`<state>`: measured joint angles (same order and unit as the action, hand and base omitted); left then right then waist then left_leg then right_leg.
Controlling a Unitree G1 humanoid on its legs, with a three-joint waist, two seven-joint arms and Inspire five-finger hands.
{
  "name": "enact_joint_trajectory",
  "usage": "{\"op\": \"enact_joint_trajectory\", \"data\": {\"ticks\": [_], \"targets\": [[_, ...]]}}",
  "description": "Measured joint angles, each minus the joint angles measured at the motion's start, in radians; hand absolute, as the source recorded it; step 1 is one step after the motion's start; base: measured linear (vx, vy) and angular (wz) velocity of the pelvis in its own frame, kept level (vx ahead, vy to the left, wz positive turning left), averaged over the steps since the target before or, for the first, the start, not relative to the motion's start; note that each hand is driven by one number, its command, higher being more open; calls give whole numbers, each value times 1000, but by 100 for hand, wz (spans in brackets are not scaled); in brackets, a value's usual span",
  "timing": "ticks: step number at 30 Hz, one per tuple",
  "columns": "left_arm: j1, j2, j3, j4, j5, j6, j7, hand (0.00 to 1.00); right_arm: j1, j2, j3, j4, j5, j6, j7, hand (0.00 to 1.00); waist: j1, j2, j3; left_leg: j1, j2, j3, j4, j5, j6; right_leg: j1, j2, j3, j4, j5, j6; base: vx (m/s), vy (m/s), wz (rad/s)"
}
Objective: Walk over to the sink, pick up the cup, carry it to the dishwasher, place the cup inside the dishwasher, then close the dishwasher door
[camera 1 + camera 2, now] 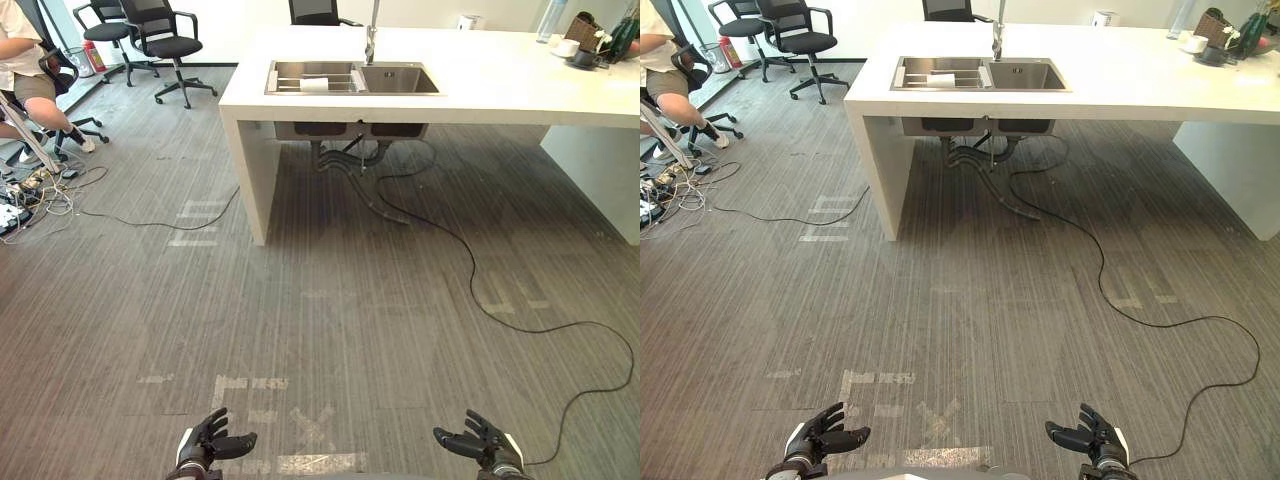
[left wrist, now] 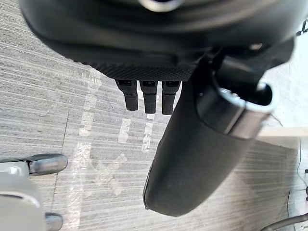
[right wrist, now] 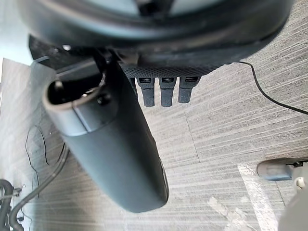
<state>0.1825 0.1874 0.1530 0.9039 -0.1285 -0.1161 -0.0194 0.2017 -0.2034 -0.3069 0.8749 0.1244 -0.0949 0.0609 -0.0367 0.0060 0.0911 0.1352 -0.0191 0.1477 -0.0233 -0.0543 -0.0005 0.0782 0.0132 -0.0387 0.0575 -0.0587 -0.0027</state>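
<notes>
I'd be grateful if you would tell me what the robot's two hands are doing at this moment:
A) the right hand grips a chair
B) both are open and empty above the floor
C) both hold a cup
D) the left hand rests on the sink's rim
B: the left hand and the right hand hang open with nothing in them over the grey floor, well short of the sink in the white counter.

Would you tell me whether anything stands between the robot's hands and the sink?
Nothing visible does: flat grey floor runs from the left hand and right hand up to the white counter holding the sink.
</notes>
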Motion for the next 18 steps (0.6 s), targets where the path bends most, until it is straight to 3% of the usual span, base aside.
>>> {"op": "enact_joint_trajectory", "data": {"ticks": [18], "targets": [[6, -5, 16, 5, 0, 0, -1, 90, -4, -4, -12, 2, 0, 0, -13, 90, -4, 1, 0, 17, 0, 3, -9, 3, 4, 12, 0, 0, -1, -2, 2, 0, 0, 0]]}}
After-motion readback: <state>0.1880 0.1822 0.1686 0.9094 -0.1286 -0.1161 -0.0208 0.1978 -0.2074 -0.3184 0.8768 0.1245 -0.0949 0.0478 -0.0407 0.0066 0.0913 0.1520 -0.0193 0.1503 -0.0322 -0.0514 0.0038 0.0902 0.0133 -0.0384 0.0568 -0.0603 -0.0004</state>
